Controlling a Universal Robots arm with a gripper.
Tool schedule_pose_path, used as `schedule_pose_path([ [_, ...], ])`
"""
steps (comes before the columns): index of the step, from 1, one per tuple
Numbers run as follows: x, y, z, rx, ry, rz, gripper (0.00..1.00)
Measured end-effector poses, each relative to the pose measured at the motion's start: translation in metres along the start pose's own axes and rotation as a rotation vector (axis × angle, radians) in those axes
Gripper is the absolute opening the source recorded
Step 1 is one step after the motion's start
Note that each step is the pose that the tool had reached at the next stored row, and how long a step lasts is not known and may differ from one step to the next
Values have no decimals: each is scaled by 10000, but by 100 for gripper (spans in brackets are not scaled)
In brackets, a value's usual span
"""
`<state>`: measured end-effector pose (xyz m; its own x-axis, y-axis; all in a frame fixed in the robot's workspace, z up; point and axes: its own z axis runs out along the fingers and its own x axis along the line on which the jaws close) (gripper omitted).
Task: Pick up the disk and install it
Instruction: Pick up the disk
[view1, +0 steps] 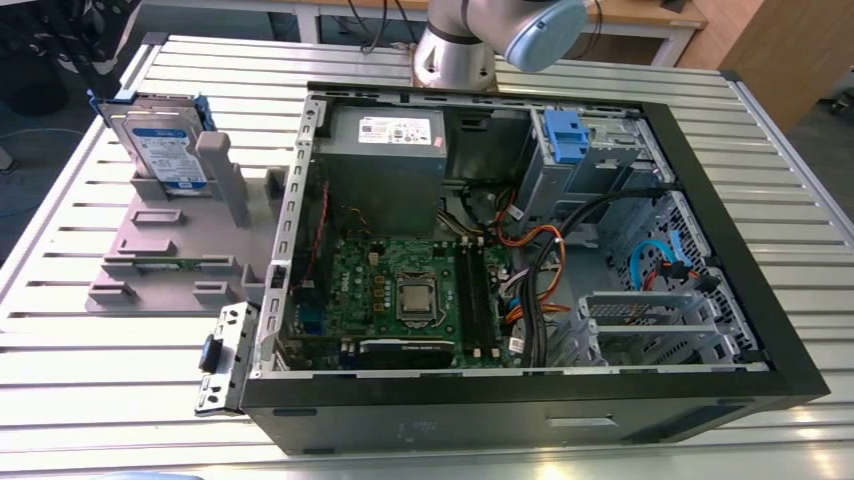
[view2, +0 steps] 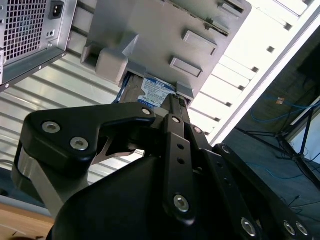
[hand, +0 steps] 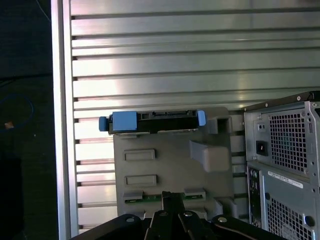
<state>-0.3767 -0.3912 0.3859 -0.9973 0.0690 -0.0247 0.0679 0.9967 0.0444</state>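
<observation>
**Print and labels: none legible**

- Disk (view1: 163, 146), upright in the grey holder (view1: 160, 250) at the exterior view's left: white label with a blue upper band and rows of fine print, too small to read. The same label in the second wrist view is unreadable too.
- Power supply (view1: 387, 185), far corner inside the computer case (view1: 534, 405): white sticker (view1: 387, 128) with dark print, cannot be made out.
- Case rear, first wrist view: pale sticker strip (hand: 285, 179) below the mesh grille, print too fine to read.
</observation>
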Motion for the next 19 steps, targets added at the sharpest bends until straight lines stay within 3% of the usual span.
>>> schedule_pose_path([
  [19,0,0,0,-21,36,-820,11],
])
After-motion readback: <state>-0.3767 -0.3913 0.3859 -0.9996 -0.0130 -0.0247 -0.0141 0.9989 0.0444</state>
